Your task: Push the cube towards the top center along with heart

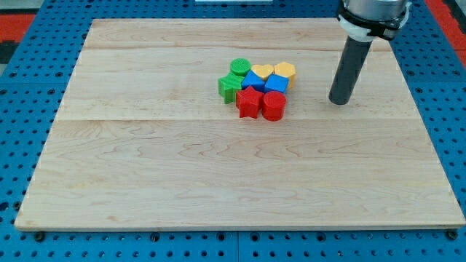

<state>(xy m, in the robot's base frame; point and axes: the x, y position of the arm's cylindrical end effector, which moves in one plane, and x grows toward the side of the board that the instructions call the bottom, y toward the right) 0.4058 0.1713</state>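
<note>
My tip (339, 101) grasps nothing, resting on the worktop (182, 182) right of the cluster; the blue cube (277, 84) and yellow heart (262, 71) lie to its left.

tool tip (339, 101) right of block cluster (258, 89)

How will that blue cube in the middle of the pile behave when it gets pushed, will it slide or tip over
The blue cube sits flat and low, so it will probably slide, not tip or roll. It looks rigid. It seems to touch the yellow heart and the red cylinder, so neighbours likely move too. My tip stands apart at the view's right.
</note>
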